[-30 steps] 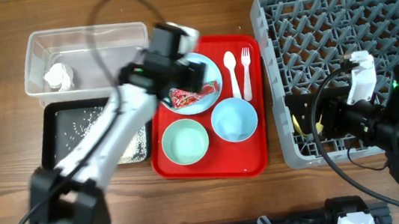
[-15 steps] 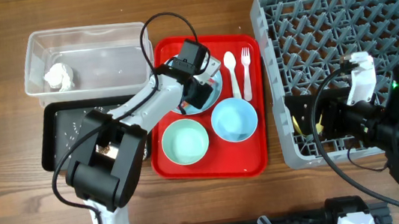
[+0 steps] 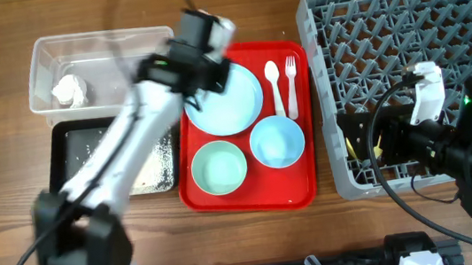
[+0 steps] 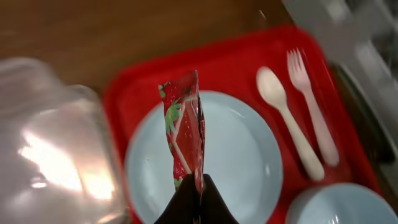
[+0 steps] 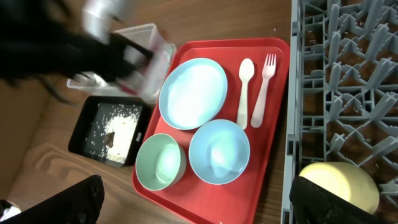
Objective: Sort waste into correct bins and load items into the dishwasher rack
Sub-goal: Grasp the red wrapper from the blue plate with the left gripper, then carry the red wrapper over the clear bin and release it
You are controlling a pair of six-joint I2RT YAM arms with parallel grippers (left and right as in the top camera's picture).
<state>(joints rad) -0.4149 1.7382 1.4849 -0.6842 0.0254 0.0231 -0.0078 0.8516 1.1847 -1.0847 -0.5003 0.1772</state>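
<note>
My left gripper [image 4: 198,184] is shut on the lower end of the red snack wrapper [image 4: 185,121], which hangs in the air above the bare light blue plate [image 3: 226,103]. In the overhead view the left gripper [image 3: 198,58] is blurred, between the plate and the clear tub [image 3: 102,51] that holds the white napkin [image 3: 69,91]. Rice scraps lie in the black tray [image 3: 68,160]. Green bowl [image 3: 219,167], blue bowl [image 3: 276,141], spoon [image 3: 274,88] and fork [image 3: 291,83] rest on the red tray. My right gripper [image 5: 199,204] is open by the rack's [image 3: 412,32] front left corner, beside the yellow cup [image 5: 339,185].
The red serving tray [image 3: 253,200] lies between the two bins and the grey rack. The left arm stretches diagonally over the black tray and the tub's right end. Bare wooden table shows along the front and far left.
The left gripper dropped onto the plate, shut on the red wrapper and has lifted it up and back toward the tub. The plate is now bare. The right arm has not moved.
</note>
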